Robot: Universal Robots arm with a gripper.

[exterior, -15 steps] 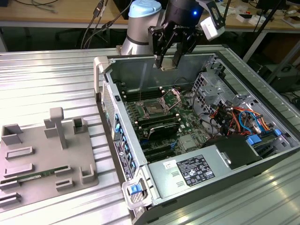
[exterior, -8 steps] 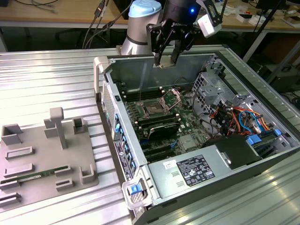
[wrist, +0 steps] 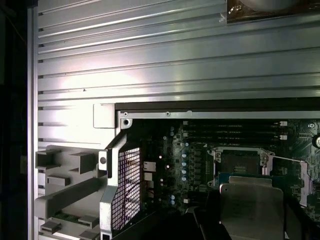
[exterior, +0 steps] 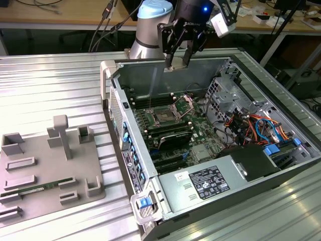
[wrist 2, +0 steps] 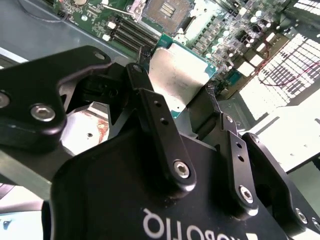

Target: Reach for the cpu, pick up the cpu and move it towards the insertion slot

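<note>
On the exterior view's left we see a grey tray (exterior: 50, 165) lying on the ribbed metal table (exterior: 45, 85). Further right, the gripper (exterior: 176, 64) hangs above the open computer case (exterior: 225, 165), jaws closed on the cpu (wrist 2: 177, 75) (silvery, held flat between the fingers). Below it sits the insertion slot (exterior: 164, 116).

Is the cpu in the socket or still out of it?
Out. The gripper holds the cpu above the motherboard; the insertion slot lies open and bare.
</note>
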